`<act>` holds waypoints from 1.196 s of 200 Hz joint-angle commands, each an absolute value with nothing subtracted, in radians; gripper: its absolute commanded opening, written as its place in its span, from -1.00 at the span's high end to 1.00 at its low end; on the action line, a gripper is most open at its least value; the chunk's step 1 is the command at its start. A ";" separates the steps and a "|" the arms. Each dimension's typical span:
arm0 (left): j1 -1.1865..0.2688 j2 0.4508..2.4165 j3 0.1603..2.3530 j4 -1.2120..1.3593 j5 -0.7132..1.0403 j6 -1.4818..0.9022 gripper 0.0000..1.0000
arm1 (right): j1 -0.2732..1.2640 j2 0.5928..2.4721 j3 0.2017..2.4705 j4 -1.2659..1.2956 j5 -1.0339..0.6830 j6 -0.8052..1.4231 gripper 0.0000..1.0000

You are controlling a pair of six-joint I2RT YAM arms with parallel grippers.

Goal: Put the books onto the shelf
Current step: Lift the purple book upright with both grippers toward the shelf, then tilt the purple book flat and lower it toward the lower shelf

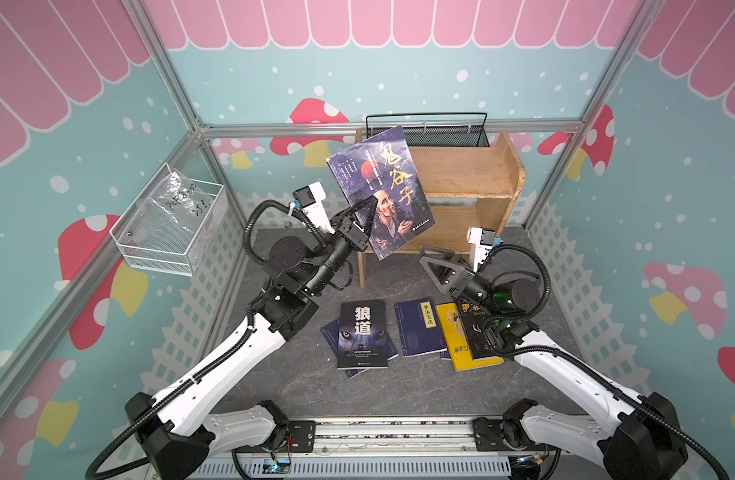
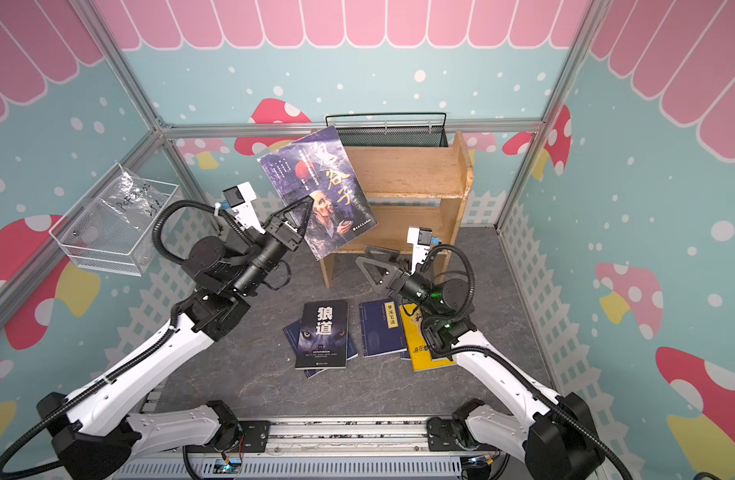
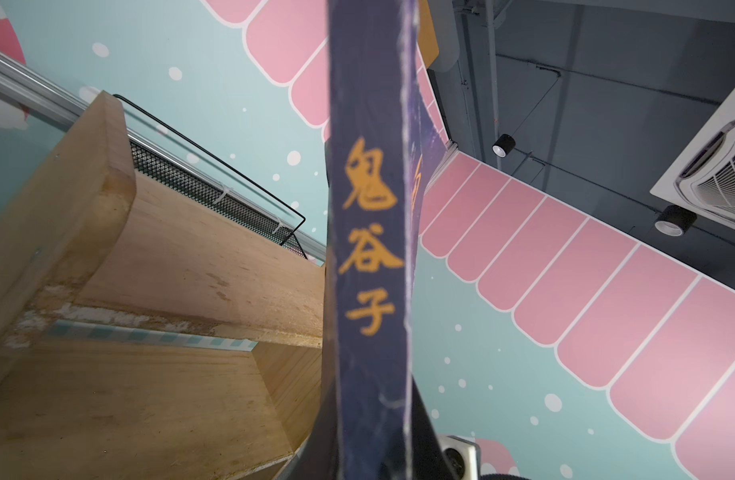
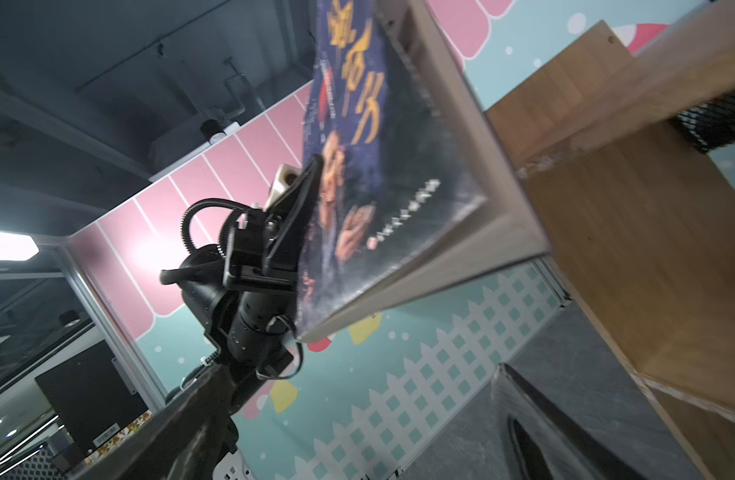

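One robed-man book, one wolf-eye book, one yellow book, one black book and at least three navy books are showing. One wooden shelf, one black mesh basket and one white wire basket are showing too.

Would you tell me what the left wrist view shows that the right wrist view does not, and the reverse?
Only the left wrist view shows the spine of the robed-man book with its yellow title, and a ceiling vent. Only the right wrist view shows the left gripper clamped on the book's front cover, and the book's page edges. Both show the book, the wooden shelf and part of the black mesh basket.
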State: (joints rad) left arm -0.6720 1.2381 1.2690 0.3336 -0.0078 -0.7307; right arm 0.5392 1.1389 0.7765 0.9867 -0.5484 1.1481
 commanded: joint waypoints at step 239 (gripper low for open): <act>-0.729 1.233 1.201 0.558 -0.014 -0.765 0.00 | 0.608 1.348 0.823 1.378 -0.248 1.282 0.55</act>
State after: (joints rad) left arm -0.7338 1.2903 1.2068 0.5503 -0.0105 -0.8036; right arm 0.6228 1.3933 0.8303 1.4162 -0.2852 1.2995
